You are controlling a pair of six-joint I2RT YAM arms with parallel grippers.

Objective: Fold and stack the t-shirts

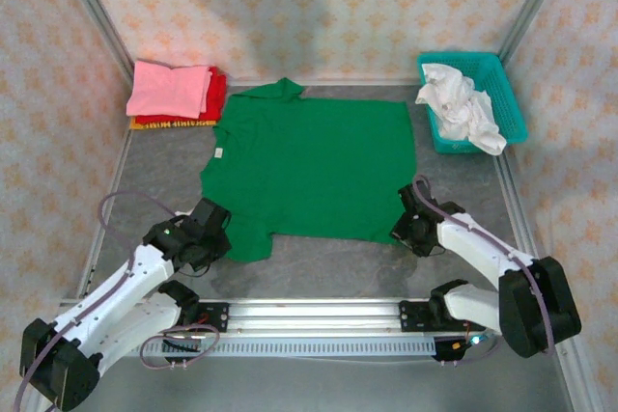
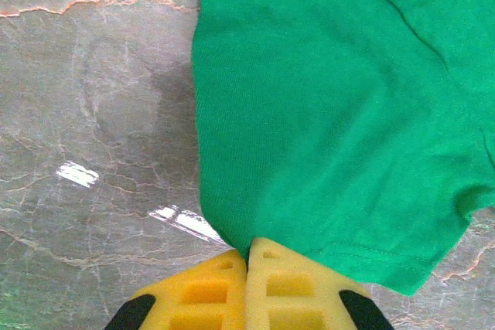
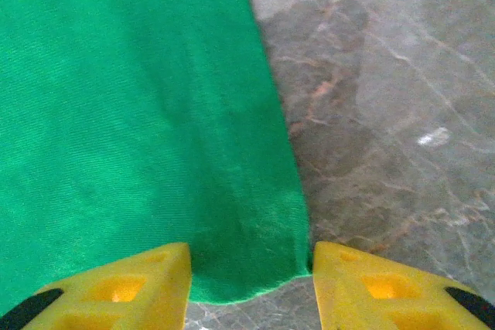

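A large bright green t-shirt (image 1: 309,161) lies spread flat in the middle of the table, collar toward the left. My left gripper (image 1: 224,238) is shut on its near-left sleeve edge; in the left wrist view the yellow fingers (image 2: 247,249) meet with green fabric (image 2: 332,113) pinched between them. My right gripper (image 1: 399,233) is at the near-right hem corner. Its jaws (image 3: 251,264) stand apart with the green corner (image 3: 155,113) lying between them. Folded pink (image 1: 169,87), red (image 1: 218,92) and yellow-orange (image 1: 174,123) t-shirts are stacked at the back left.
A teal basket (image 1: 512,108) holding crumpled white cloth (image 1: 459,103) stands at the back right. Bare grey tabletop (image 1: 319,262) runs between the shirt's near side and the metal rail (image 1: 309,314) at the arm bases. Patterned walls enclose the table.
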